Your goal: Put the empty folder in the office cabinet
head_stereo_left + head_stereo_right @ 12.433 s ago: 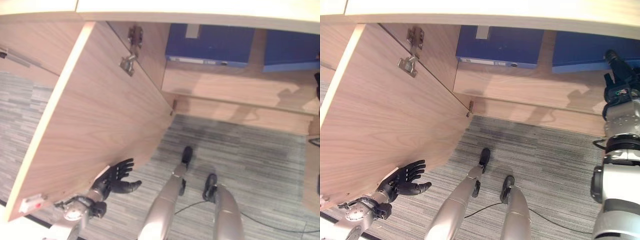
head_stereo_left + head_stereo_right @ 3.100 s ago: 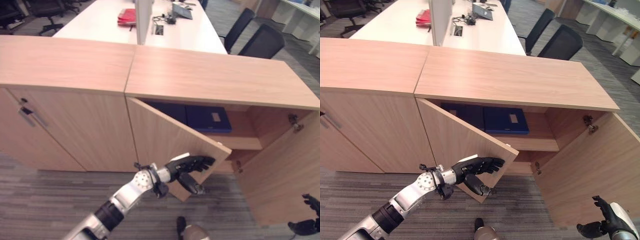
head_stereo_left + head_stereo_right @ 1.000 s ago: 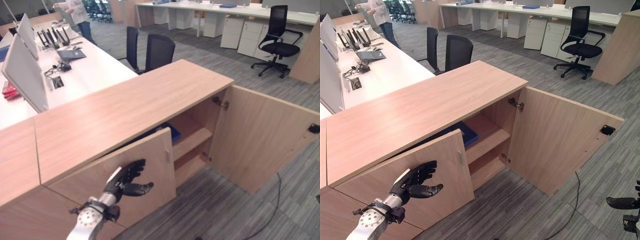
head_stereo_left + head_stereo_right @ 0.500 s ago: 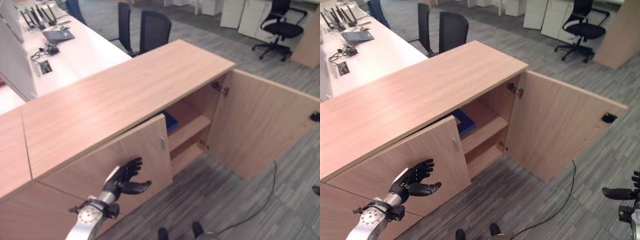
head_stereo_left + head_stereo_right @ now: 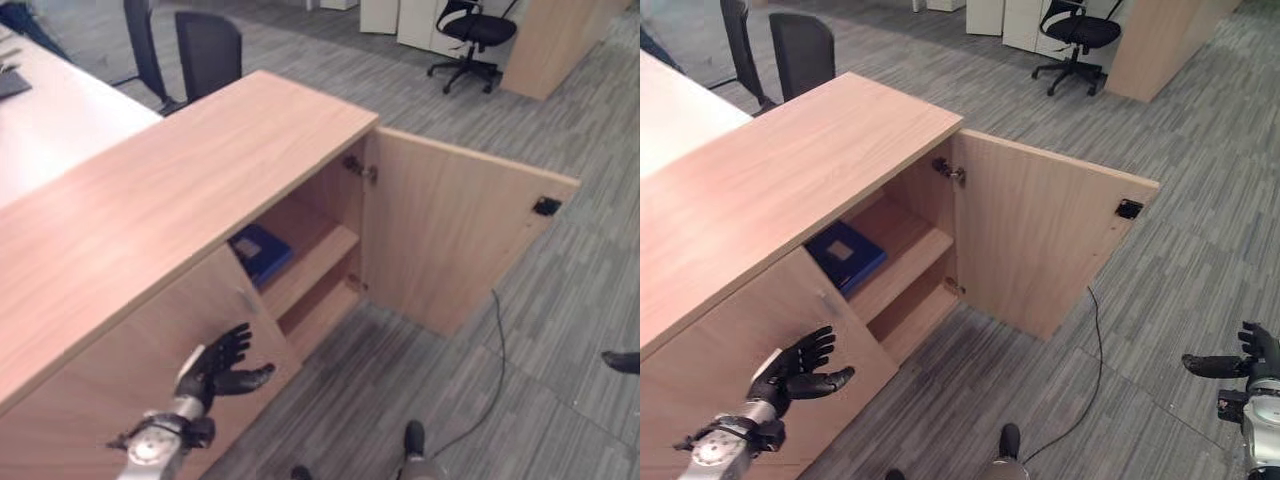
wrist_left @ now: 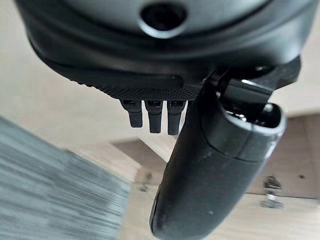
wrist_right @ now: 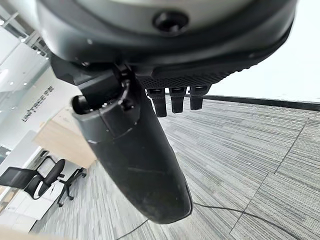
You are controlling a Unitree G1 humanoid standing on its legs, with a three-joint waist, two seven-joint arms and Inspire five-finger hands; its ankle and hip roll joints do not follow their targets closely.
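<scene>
A blue folder (image 5: 845, 255) lies flat on the upper shelf inside the wooden office cabinet (image 5: 790, 170). The cabinet's right door (image 5: 1040, 240) stands wide open. Its left door (image 5: 170, 340) is swung nearly flush with the front. My left hand (image 5: 222, 367) is open with spread fingers at that door's face, close to its free edge; I cannot tell whether it touches. My right hand (image 5: 1240, 365) hangs open over the carpet far to the right, holding nothing. In the left wrist view the straight fingers (image 6: 152, 115) point at light wood.
Grey carpet (image 5: 1080, 400) spreads in front of the cabinet. Two black office chairs (image 5: 205, 50) stand behind it beside a white desk (image 5: 50, 110). A black swivel chair (image 5: 470, 25) and a wooden unit (image 5: 550, 40) stand at the back right.
The whole view has shifted, so the camera moved. The left door has swung further towards the cabinet front, with my left hand staying by it. The right hand is higher now, at the right.
</scene>
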